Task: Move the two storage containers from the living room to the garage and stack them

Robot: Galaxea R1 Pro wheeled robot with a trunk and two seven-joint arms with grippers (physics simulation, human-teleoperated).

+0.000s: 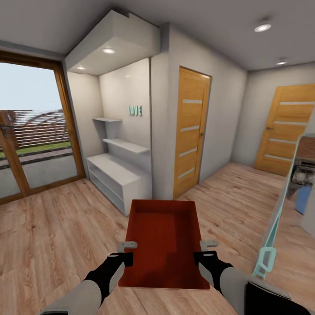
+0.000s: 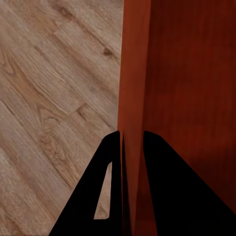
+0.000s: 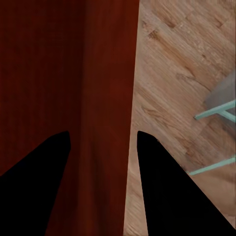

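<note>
One orange-red storage container (image 1: pixel 164 236) hangs level in front of me above the light wood plank floor (image 1: pixel 52 227), carried between both arms. My left gripper (image 1: pixel 127 253) is shut on its left wall, and the left wrist view shows the fingers (image 2: pixel 110 162) pinching that wall (image 2: pixel 135 73). On the opposite side my right gripper (image 1: pixel 208 251) is shut on the right wall, which the right wrist view shows as a ribbed red wall (image 3: pixel 105 73) running between the two fingers (image 3: pixel 157 172). The bin is open-topped and empty. The garage is out of view.
A white shelf unit (image 1: pixel 116 175) stands in an alcove ahead and to the left. A wooden door (image 1: pixel 190 131) is just right of it, another door (image 1: pixel 286 129) farther right. Glass doors (image 1: pixel 30 131) are at left. A teal-framed glass piece (image 1: pixel 273 232) stands close at right.
</note>
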